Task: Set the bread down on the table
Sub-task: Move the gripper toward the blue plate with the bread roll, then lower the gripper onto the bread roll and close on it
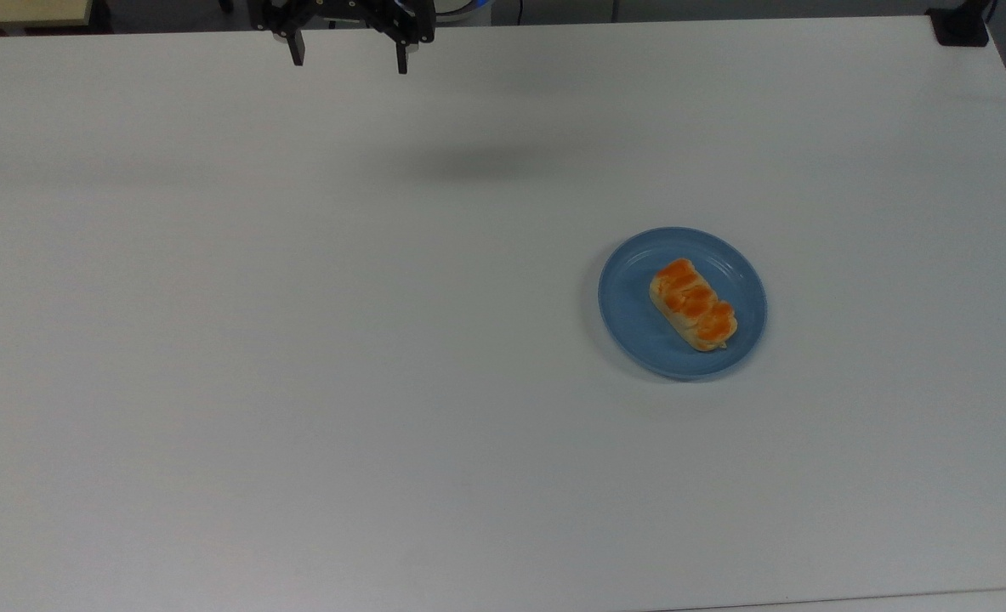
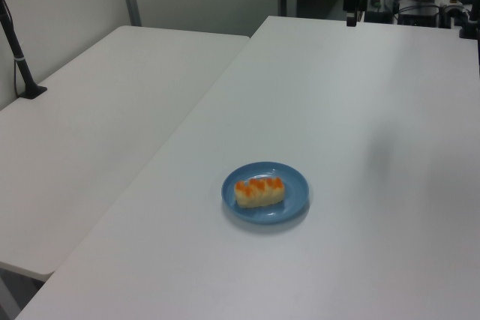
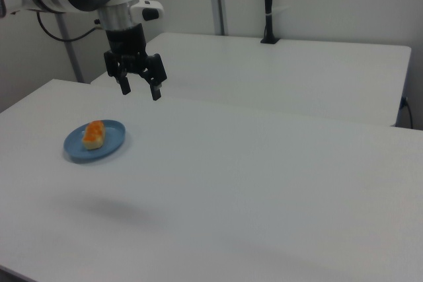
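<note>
We see the black two-finger gripper (image 1: 349, 57) (image 3: 140, 90) hanging high above the large white flat tabletop (image 1: 298, 340) (image 3: 264, 183), its fingers (image 1: 297, 51) spread wide apart with nothing between them. Well apart from those fingers, toward the top view's lower right, the small oblong pale-tan bun with glossy orange patches (image 1: 694, 305) (image 2: 259, 191) (image 3: 94, 134) lies on the round blue plate (image 1: 630, 314) (image 2: 294, 194) (image 3: 114, 143).

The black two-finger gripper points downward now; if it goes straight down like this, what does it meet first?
The black two-finger gripper hangs open and empty. Straight below it lies bare white table, probably near its dim shadow. The blue round plate with the orange-glazed bread sits well off that line, though depth is uncertain.
</note>
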`<state>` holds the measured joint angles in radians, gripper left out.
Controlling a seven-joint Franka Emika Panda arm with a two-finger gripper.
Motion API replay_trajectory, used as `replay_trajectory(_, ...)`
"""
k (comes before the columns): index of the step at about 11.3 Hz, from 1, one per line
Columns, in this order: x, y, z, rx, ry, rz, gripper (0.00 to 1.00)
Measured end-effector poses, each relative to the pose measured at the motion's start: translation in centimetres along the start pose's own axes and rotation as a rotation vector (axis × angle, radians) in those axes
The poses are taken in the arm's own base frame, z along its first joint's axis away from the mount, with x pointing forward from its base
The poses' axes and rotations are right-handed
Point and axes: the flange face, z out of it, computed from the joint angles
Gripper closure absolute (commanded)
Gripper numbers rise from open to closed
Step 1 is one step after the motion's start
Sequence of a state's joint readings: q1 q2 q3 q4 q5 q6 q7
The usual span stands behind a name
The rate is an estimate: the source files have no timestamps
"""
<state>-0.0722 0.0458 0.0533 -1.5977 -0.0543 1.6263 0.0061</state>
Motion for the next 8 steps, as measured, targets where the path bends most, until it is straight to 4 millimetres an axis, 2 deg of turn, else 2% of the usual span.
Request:
replay_trajectory(2,0.2,-0.8,0.7,0.0,-0.013,-0.014,0.0)
replay_trajectory(4,1.1,-3.5,1.9,0.001,-0.01,-0.039,0.0)
replay_trajectory(5,1.5,-5.7,2.8,0.001,-0.016,-0.056,0.0)
replay_trajectory(8,2.6,-14.4,6.3,0.003,-0.011,-0.167,0.0)
